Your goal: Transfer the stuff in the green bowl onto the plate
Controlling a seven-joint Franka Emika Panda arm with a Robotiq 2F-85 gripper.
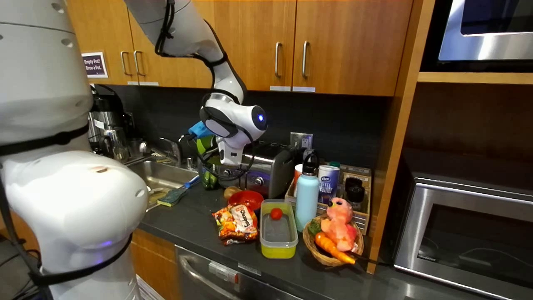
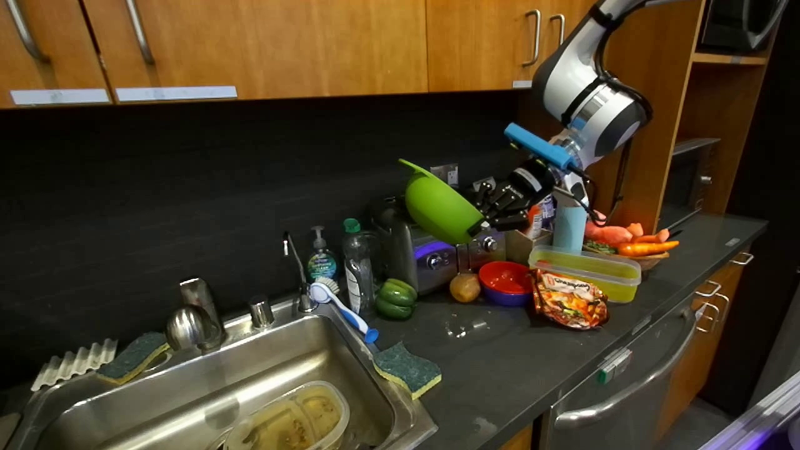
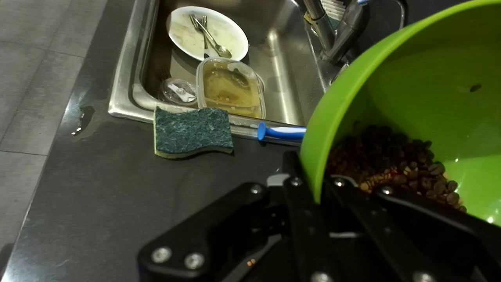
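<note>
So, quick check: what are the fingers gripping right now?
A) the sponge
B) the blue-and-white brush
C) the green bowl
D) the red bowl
C: the wrist view shows the fingers closed on the rim of the green bowl, with dark beans inside, and an exterior view shows it tilted above the counter.

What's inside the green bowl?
The green bowl holds dark coffee beans mixed with small tan pieces. Whatever lies beneath the top layer is hidden, and the gripper covers part of the inside.
</note>
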